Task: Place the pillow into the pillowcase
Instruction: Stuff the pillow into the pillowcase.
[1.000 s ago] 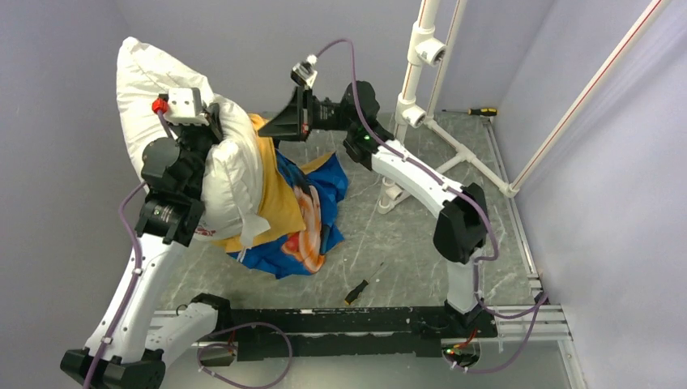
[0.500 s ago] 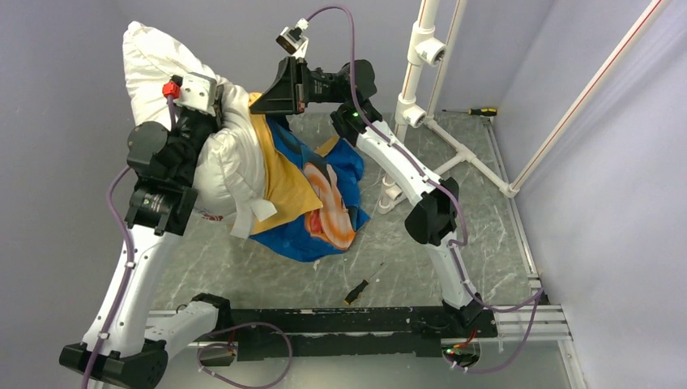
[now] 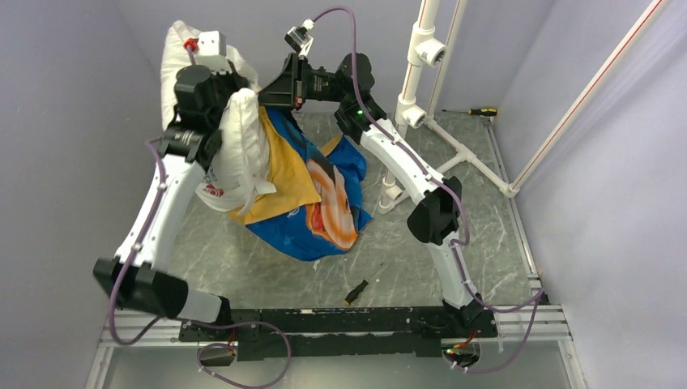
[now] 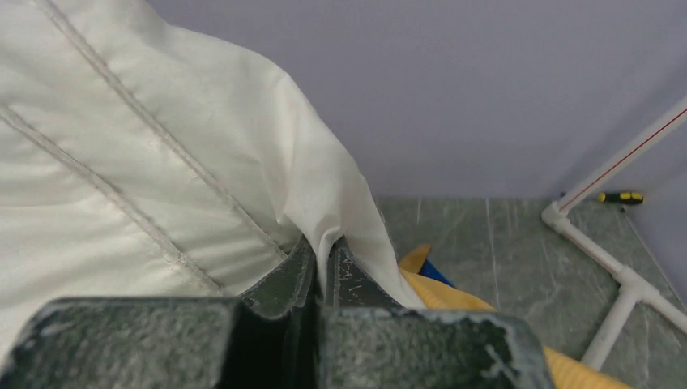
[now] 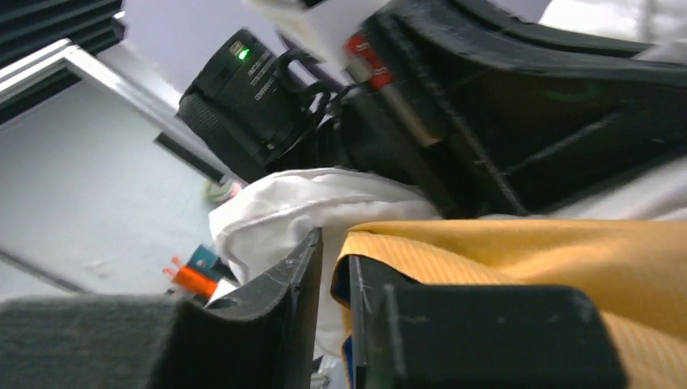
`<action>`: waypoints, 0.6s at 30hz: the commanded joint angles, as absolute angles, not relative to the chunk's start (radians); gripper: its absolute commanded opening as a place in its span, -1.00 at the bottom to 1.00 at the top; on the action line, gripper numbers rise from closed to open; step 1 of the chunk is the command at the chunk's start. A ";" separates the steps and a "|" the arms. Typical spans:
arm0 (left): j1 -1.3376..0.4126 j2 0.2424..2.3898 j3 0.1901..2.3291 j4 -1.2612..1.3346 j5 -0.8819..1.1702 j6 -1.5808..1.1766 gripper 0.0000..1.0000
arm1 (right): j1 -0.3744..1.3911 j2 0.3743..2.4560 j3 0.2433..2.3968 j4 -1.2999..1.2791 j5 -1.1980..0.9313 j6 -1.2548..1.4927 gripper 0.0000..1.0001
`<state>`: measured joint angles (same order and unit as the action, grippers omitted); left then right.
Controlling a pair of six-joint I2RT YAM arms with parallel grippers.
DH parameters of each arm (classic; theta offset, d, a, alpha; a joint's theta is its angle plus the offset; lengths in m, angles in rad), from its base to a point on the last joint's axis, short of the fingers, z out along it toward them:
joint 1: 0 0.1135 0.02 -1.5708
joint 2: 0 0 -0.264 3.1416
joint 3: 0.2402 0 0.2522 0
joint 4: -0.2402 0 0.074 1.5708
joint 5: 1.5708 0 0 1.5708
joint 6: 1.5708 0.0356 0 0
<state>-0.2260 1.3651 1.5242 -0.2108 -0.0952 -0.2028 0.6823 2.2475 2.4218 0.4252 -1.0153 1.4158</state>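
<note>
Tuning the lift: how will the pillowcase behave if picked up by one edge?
Likely floppy: the pillowcase hangs in loose folds, sagging toward the table. Probably light for its size, since it looks like thin cloth, bunched against the pillow. Its mouth will probably collapse unless held at two points; nothing stiff shows along the edge.

Both arms wear white moulded link shells [image 3: 166,207] between bulky black joint housings [image 3: 429,215], with thin purple cables [image 3: 332,9] running alongside. The left gripper [image 4: 324,243] has dark, scuffed fingers [image 4: 283,279].
</note>
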 commanded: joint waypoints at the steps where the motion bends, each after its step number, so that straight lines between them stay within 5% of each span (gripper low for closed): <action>1: -0.201 1.591 1.536 -0.742 0.060 -0.370 -1.00 | 0.727 2.015 2.402 0.181 -0.862 1.067 -0.37; 5: -0.165 1.539 1.503 -0.727 0.006 -0.417 -1.00 | 0.710 1.946 2.324 -0.228 -0.720 0.798 0.08; 11: -0.121 1.429 1.441 -0.699 -0.043 -0.419 -1.00 | 0.718 1.864 2.262 -0.727 -0.379 0.524 0.31; 18: -0.101 1.397 1.432 -0.697 -0.020 -0.410 -1.00 | 0.718 1.739 1.863 -0.679 -0.479 0.589 0.39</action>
